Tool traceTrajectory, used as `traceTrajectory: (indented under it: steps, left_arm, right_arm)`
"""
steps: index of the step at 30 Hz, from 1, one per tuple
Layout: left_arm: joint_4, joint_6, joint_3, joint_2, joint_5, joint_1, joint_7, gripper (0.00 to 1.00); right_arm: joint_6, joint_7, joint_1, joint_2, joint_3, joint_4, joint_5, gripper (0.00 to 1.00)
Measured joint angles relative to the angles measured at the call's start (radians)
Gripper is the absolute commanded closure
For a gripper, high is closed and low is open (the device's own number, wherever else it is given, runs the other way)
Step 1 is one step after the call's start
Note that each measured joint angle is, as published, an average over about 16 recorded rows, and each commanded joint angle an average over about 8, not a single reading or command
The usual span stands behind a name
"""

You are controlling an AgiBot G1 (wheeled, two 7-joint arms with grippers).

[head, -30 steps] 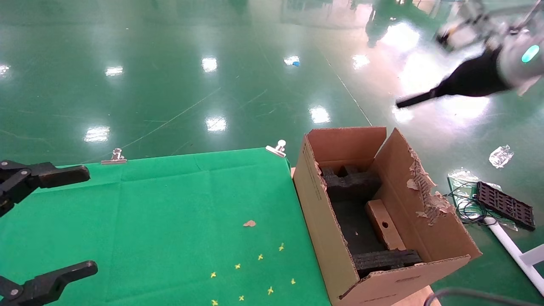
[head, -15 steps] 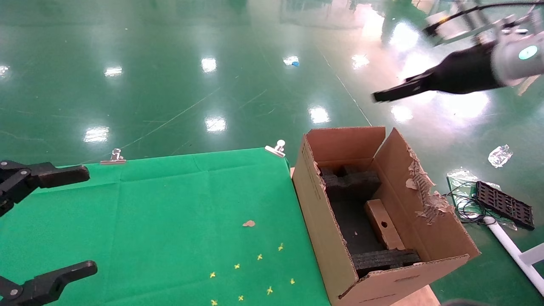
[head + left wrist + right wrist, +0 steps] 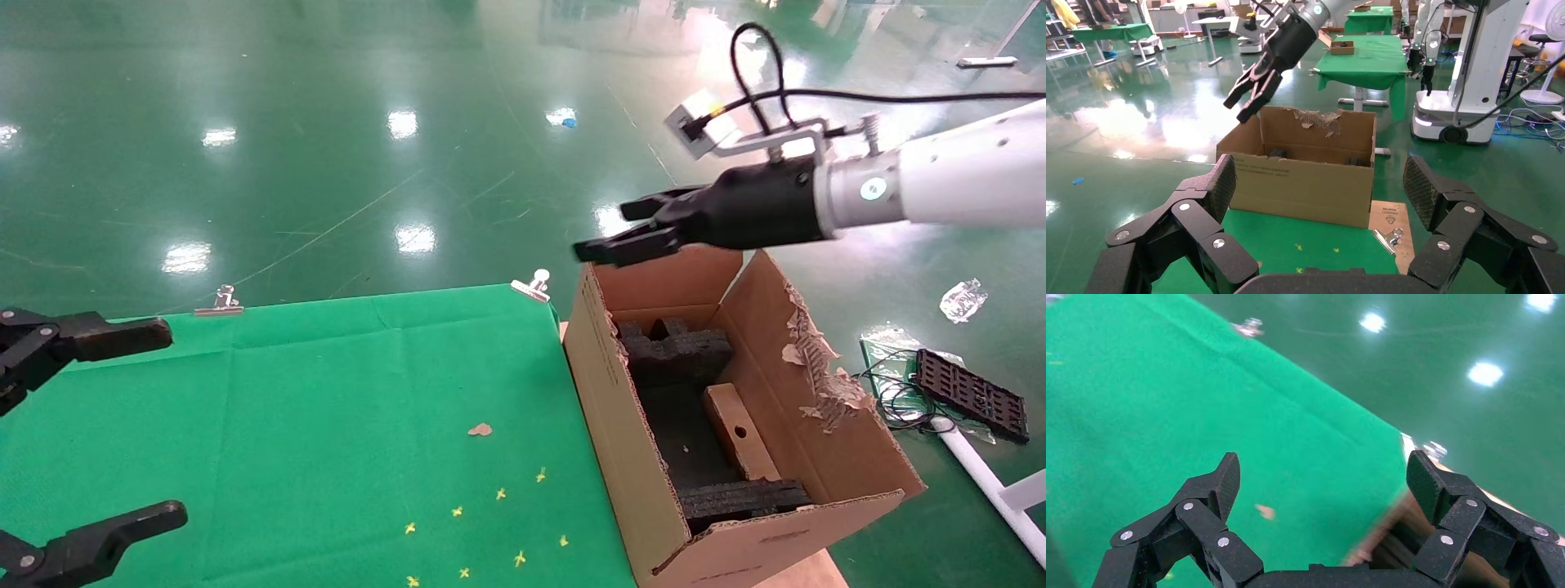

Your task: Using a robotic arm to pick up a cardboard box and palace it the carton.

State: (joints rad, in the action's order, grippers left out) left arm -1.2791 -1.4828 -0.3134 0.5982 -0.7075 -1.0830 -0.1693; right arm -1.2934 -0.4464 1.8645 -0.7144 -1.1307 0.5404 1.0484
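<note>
The large brown carton (image 3: 621,425) stands at the right end of the green table, flaps up, one flap torn. The small cardboard box (image 3: 739,433) with a round hole lies inside it, between black foam inserts (image 3: 674,347). The white robotic arm's right gripper (image 3: 609,233) is open and empty, in the air over the carton's far left corner. It also shows in the left wrist view (image 3: 1242,104), above the carton (image 3: 1303,184). In the right wrist view the right gripper (image 3: 1324,471) is open over the green cloth and the blurred carton edge (image 3: 1389,539). My left gripper (image 3: 174,422) is open and empty at the table's left edge.
The green cloth (image 3: 327,392) carries yellow marks (image 3: 490,523) and a cardboard scrap (image 3: 480,429). Metal clips (image 3: 219,302) (image 3: 533,284) hold its far edge. A black tray (image 3: 971,394), wires and a white bar lie on the floor to the right.
The right arm has swung from the far upper right leftward and down to over the carton's far left corner. The left gripper, carton and box have not moved.
</note>
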Motion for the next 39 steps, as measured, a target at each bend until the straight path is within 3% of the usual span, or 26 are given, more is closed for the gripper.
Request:
traceTrajectory:
  steps: [39]
  left_arm:
    - [0.000, 0.001, -0.001, -0.001, 0.001, 0.000, 0.001, 0.00]
  right_arm:
    - [-0.193, 0.246, -0.756, 0.098, 0.815, 0.712, -0.304, 0.00]
